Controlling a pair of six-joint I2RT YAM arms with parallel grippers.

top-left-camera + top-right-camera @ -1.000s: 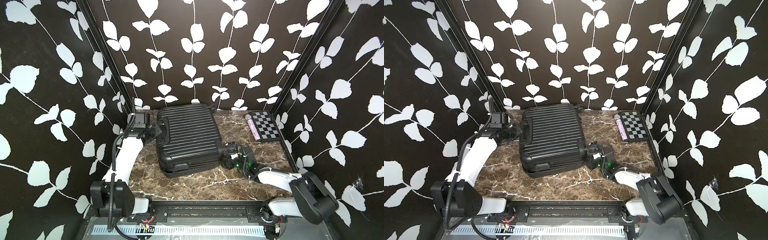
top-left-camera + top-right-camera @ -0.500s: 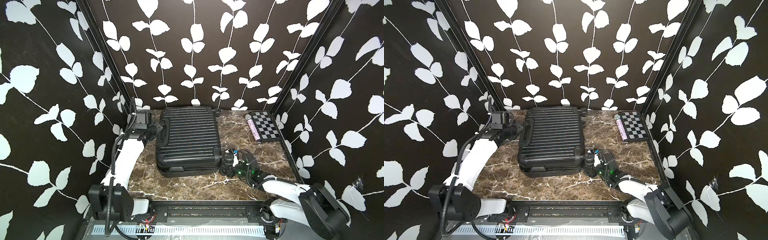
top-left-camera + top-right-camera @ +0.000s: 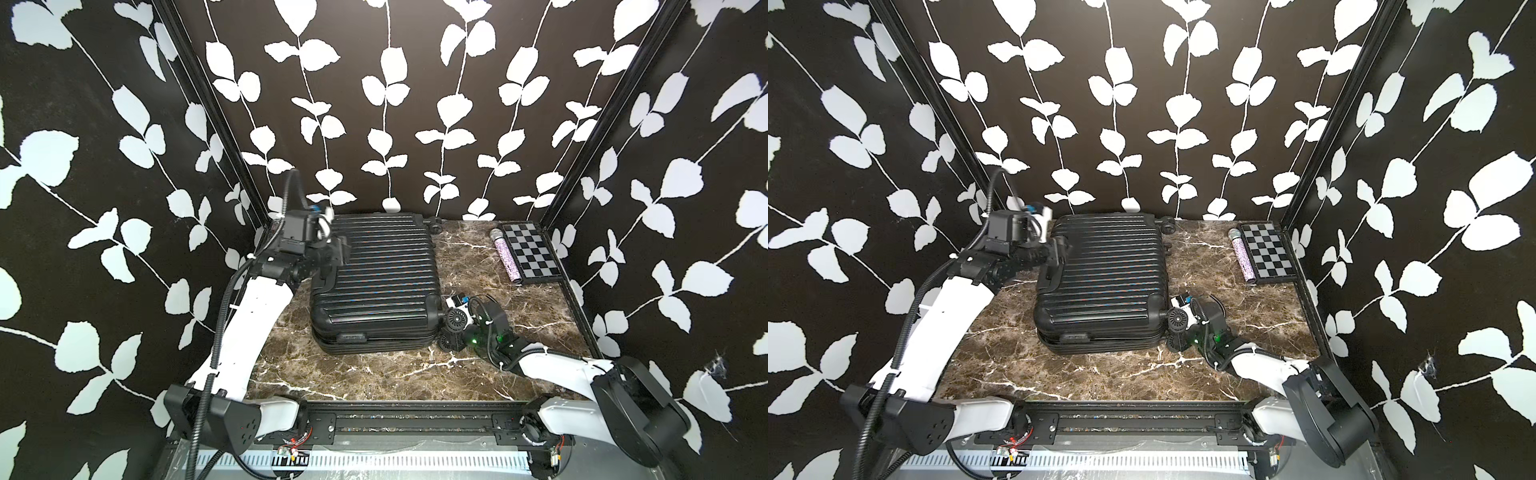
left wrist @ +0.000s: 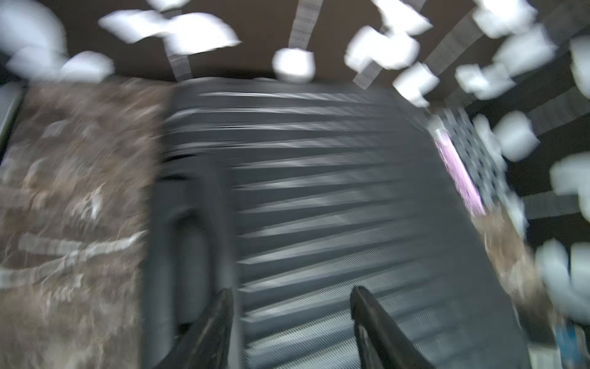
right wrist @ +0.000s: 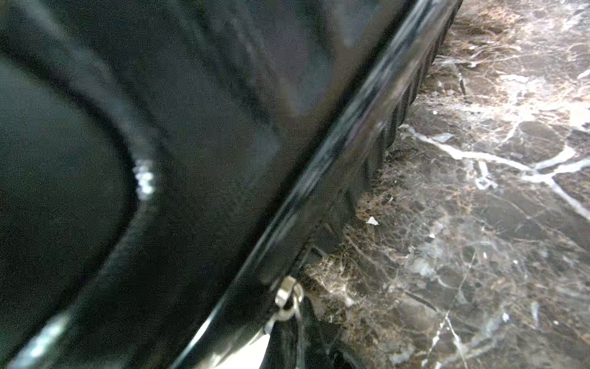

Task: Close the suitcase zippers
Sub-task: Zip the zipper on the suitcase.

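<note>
Now zipping: right hand [image 5: 287, 335] pinches silver zipper pull [image 5: 287, 295], glossy black ribbed suitcase [image 3: 374, 274] alongside; left hand [image 4: 292, 319] wide; next, likely drag along seam [image 5: 335, 140].

Motion smears the left wrist view: the glossy black ribbed hard-shell suitcase [image 4: 335, 191] is only streaks, the left gripper [image 4: 292, 289] cut off at the edge. In the right wrist view the right gripper [image 5: 297, 342] is mostly out of frame; we cannot tell whether it pinches the small silver zipper pull [image 5: 287, 295]. In both top views the thin black zipper track [image 3: 395, 332] is too fine to follow.
</note>
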